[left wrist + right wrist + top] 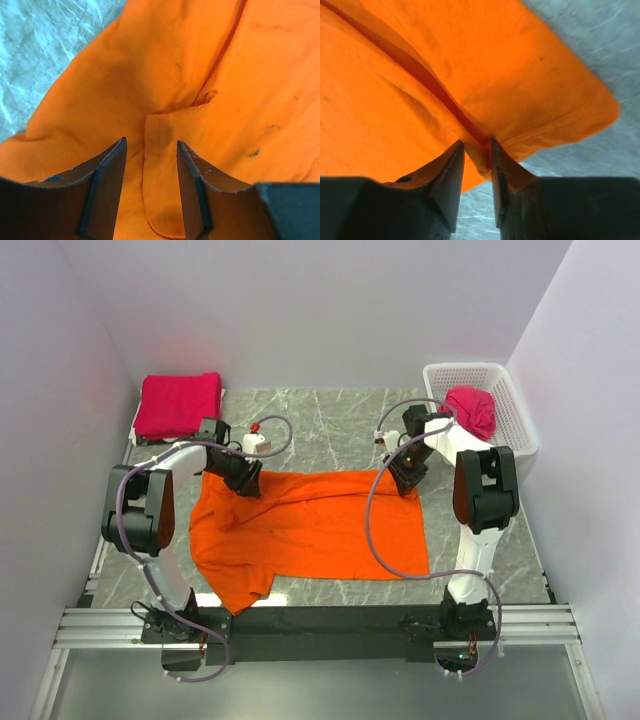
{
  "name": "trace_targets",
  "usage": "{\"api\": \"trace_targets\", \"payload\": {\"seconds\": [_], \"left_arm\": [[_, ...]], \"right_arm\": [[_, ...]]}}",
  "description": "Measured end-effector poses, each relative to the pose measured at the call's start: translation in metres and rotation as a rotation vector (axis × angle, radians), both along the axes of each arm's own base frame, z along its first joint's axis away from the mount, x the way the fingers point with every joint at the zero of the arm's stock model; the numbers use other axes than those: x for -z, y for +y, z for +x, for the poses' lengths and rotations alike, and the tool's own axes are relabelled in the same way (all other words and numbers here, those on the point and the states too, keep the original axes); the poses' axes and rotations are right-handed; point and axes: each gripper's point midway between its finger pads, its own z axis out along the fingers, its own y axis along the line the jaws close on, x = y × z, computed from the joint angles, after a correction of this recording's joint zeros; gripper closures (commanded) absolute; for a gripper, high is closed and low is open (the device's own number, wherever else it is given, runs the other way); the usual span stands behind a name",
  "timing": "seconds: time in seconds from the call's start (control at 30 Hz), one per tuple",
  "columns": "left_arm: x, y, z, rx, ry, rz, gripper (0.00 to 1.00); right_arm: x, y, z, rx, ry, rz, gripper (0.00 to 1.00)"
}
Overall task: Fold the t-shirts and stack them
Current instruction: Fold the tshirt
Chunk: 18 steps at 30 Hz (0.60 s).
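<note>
We look down on a grey, marble-veined table [330,420] closed in by plain white walls [320,310] at the back and on both sides. A black rail [320,622] carrying the arm bases runs along the near edge.

The orange shirt [310,530] lies spread over the middle of the table. It is mostly flat, with creases along its far edge and one sleeve reaching towards the near left.

The left gripper [243,480] is down at the far left of the shirt. Its wrist view shows the jaws standing apart over the cloth, with a small flap of orange lying between them and nothing pinched.

The right gripper [405,480] is at the far right corner of the shirt. In its wrist view the jaws are drawn close on a raised ridge of orange cloth, with the bare grey table just beyond the hem.

A folded pink shirt [178,405] lies in the far left corner, well apart from the orange one. In the far right corner a white basket [512,400] stands against the wall, and a bunched pink shirt [472,410] lies inside it. A small white camera is mounted on the left gripper.
</note>
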Motion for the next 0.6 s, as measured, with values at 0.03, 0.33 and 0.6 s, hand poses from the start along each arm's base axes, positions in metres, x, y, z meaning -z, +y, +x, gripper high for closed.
{"api": "trace_targets", "payload": {"seconds": [0.03,0.33,0.6], "left_arm": [[0.002,-0.001,0.001,-0.001,0.004,0.000,0.53],[0.006,-0.010,0.000,0.005,0.022,-0.007,0.63],[0.017,-0.018,-0.001,0.023,0.051,-0.003,0.70]], "right_arm": [[0.001,0.000,-0.002,-0.003,0.004,-0.003,0.75],[0.004,-0.003,-0.003,-0.029,-0.001,-0.025,0.95],[0.004,-0.004,-0.003,-0.033,-0.003,-0.028,1.00]]}}
